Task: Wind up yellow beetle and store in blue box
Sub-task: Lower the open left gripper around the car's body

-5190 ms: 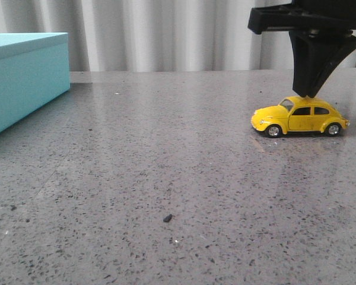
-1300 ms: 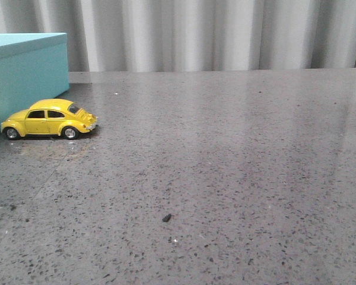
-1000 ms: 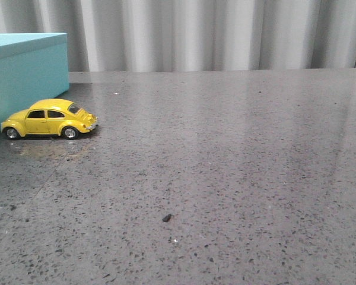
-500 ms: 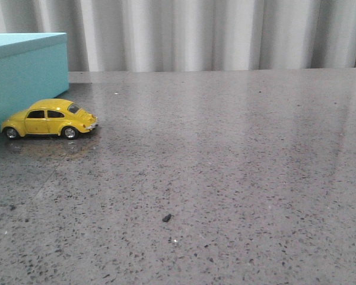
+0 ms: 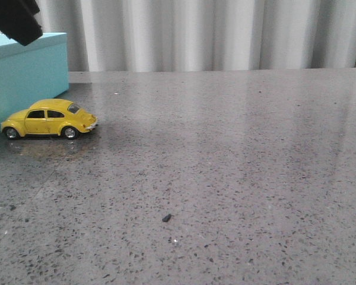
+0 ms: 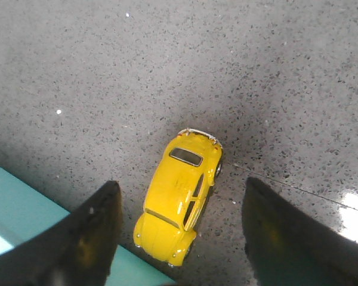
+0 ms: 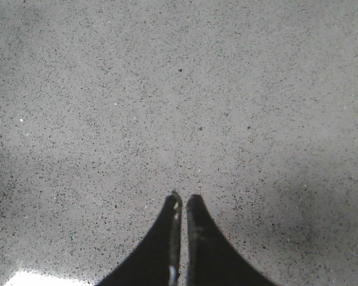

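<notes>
Looks like a lab or test setup: bare grey speckled stone table (image 5: 225,154), plain pleated grey curtain (image 5: 213,35) behind it.

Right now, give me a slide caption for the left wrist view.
Open left gripper poised above the yellow beetle beside the blue box.

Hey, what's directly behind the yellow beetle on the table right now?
The blue box stands just behind the yellow beetle, its turquoise side wall filling the space there. Whatever lies past the box is hidden by it. The open left pincer hangs above the car.
</notes>
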